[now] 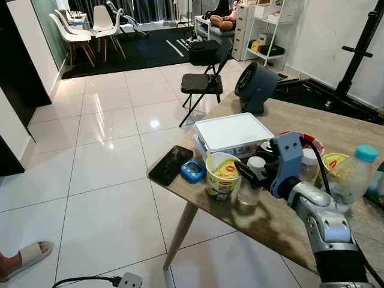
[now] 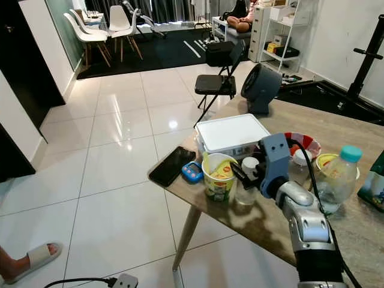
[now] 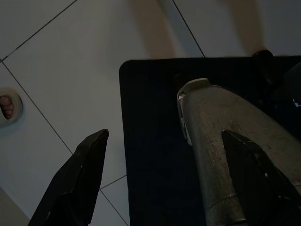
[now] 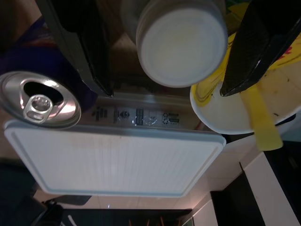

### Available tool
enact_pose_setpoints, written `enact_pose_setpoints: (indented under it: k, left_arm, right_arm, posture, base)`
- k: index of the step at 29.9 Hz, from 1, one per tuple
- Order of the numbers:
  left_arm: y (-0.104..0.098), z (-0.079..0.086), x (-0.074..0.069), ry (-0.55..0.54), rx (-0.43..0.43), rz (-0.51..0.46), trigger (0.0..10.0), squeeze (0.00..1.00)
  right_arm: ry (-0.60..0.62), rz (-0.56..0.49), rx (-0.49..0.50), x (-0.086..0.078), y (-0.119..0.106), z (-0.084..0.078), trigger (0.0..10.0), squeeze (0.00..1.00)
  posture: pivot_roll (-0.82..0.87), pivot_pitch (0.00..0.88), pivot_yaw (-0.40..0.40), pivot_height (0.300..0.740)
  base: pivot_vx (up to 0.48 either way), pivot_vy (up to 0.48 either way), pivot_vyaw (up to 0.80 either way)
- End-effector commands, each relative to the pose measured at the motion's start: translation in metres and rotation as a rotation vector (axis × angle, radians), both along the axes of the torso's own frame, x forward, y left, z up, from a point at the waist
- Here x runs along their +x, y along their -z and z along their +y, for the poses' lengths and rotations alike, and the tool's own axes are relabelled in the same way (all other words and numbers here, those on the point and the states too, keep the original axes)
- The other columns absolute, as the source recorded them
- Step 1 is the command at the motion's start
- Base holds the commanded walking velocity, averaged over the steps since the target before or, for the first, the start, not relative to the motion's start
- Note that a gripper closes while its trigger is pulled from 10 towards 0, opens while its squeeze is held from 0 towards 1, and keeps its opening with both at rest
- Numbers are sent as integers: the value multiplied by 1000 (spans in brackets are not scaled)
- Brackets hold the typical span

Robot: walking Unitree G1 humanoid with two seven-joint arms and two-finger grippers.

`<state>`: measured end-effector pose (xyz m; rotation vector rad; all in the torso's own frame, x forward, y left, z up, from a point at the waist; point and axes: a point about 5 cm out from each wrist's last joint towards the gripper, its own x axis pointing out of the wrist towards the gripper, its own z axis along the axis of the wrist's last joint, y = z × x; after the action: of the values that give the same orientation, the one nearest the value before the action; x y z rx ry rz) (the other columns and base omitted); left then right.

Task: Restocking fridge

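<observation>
Left eye view: the right pincer [image 1: 251, 173] reaches over the wooden counter [image 1: 282, 225] to a small clear jar [image 1: 252, 183] with a white cap, which stands just at 3 o'clock of the yellow instant-noodle cup [image 1: 221, 175] and at 6 o'clock of the white lidded container [image 1: 234, 134].

Right eye view: a clear water bottle [image 2: 336, 180] stands at 3 o'clock of the jar, well apart.

Left wrist view: the left pincer [image 3: 164, 181] hangs idle, its fingers spread, above floor tiles.

Right wrist view: the black fingers [image 4: 80, 42] stand open on either side of the jar's white cap [image 4: 181, 40], with a dark blue-purple drink can [image 4: 40, 100] beside it. The jar looks light, rigid and smooth, probably slippery; gripping just below the cap seems safest, gently, as the noodle cup crowds one finger.
</observation>
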<state>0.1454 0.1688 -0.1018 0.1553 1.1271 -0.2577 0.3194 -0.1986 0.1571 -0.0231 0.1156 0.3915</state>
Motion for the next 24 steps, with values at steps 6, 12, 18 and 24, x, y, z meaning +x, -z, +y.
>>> enact_pose_setpoints:
  k: [6, 12, 18, 24]
  left_arm:
    - [0, 1, 1, 16, 6, 2, 10000, 0]
    - [0, 1, 1, 17, 5, 2, 10000, 0]
    - [0, 1, 1, 17, 5, 2, 10000, 0]
    - [-1, 1, 2, 15, 5, 1, 10000, 0]
  right_arm:
    - [-11, -4, 77, 1, -10, 1, 2824, 0]
    - [-10, 2, 89, -1, -11, 0, 706, 0]
    - [-8, 6, 98, -1, -12, 0, 1294, 0]
    - [-14, 8, 99, -2, -12, 0, 1216, 0]
  posture:
    - [-141, 0, 23, 740]
    - [-143, 0, 25, 740]
    - [-144, 0, 26, 740]
    - [-145, 0, 27, 740]
  base:
    - [0, 0, 0]
    - [0, 0, 0]
    - [0, 0, 0]
    - [0, 0, 0]
